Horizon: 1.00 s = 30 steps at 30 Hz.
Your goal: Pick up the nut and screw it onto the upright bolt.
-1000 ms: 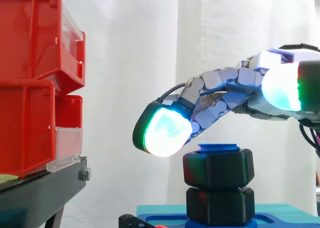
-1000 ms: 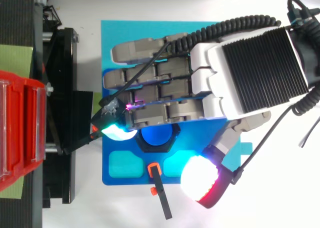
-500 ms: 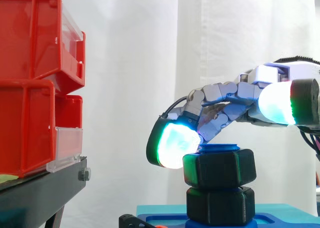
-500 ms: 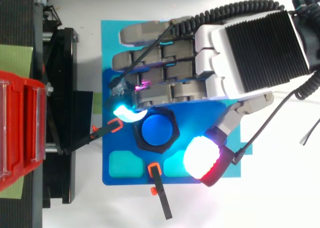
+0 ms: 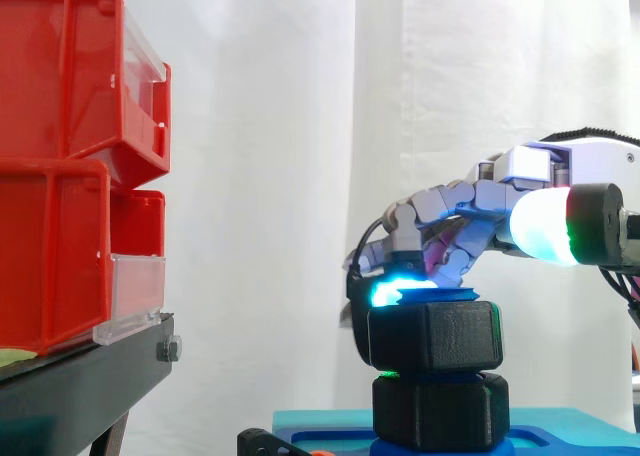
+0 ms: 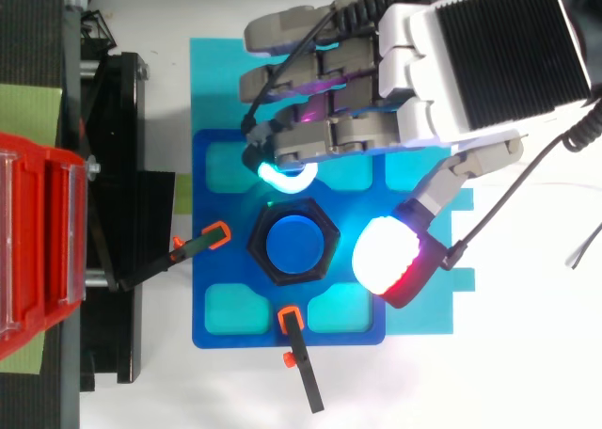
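A black hexagonal nut [image 6: 293, 246] [image 5: 433, 336] sits on the upright blue bolt [image 6: 293, 245], whose top [image 5: 440, 296] just shows above it. A second black hexagonal piece [image 5: 440, 411] lies under the nut on the blue base plate [image 6: 226, 330]. My hand [image 6: 395, 90] [image 5: 470, 211] hovers over the plate's far side, open. Its curved fingers point down, and a cyan-glowing fingertip [image 6: 282, 175] rests at the nut's far top edge. The white-glowing thumb pad [image 6: 388, 260] [image 5: 540, 226] stands to the right of the nut and higher than it, apart from it.
Red bins [image 5: 70, 166] stand stacked on a black stand [image 5: 90, 376] at the left. Two black clamps with orange tips [image 6: 216, 233] [image 6: 290, 318] reach onto the plate from the left and the front. Teal recesses [image 6: 230, 309] surround the bolt.
The hand has slid toward the plate's far side and sunk lower. Its glowing fingertip went from the nut's left to its far edge. The thumb came closer to the nut's right side.
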### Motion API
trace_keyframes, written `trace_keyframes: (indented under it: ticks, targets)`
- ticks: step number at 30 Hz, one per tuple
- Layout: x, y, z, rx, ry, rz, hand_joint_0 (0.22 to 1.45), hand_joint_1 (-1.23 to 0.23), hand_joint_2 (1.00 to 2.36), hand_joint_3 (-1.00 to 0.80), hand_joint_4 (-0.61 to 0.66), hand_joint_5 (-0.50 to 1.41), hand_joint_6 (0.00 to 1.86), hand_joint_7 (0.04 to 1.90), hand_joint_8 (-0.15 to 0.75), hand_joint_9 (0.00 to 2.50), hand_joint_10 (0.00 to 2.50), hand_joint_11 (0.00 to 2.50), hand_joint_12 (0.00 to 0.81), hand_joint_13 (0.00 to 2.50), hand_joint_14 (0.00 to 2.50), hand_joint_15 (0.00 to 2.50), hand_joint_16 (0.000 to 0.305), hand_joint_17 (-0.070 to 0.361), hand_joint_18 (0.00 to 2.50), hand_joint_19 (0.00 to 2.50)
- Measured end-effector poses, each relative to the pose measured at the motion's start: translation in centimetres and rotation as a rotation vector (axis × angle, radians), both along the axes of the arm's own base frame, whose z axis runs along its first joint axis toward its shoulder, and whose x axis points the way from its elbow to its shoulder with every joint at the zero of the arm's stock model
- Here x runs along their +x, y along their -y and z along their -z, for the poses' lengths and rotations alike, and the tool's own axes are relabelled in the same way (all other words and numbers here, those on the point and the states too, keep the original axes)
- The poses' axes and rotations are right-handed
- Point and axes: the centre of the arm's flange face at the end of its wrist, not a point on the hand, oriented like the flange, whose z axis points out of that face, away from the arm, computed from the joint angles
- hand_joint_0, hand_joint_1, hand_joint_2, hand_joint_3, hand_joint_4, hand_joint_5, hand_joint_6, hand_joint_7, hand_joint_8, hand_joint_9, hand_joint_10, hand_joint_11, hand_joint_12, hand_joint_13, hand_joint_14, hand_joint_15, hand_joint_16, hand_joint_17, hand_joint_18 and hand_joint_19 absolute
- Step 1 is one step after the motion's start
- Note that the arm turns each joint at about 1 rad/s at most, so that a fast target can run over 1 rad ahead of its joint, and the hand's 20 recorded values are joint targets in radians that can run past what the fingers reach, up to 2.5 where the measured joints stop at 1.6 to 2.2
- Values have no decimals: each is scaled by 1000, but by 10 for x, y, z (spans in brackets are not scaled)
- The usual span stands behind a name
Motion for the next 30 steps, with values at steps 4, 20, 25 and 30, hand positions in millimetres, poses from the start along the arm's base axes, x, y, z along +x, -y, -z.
trace_keyframes:
  ticks: [4,20,25,30]
  targets:
    - [-1,6,-1,-3,8,-4,523,-161,1000,-500,111,63,513,1340,240,1144,0,0,187,763,0,0,17,38,511,0]
    - [8,26,-40,-16,47,-37,488,-97,1000,-500,206,-100,502,668,226,810,0,0,253,548,0,0,29,65,321,0]
    - [10,20,-42,-16,46,-39,483,-86,1000,-500,198,-110,501,642,222,752,0,0,263,507,0,0,30,68,288,0]
    - [14,6,-41,-13,49,-32,481,-77,1000,-500,198,-115,501,642,221,722,0,0,266,487,0,0,31,70,273,0]
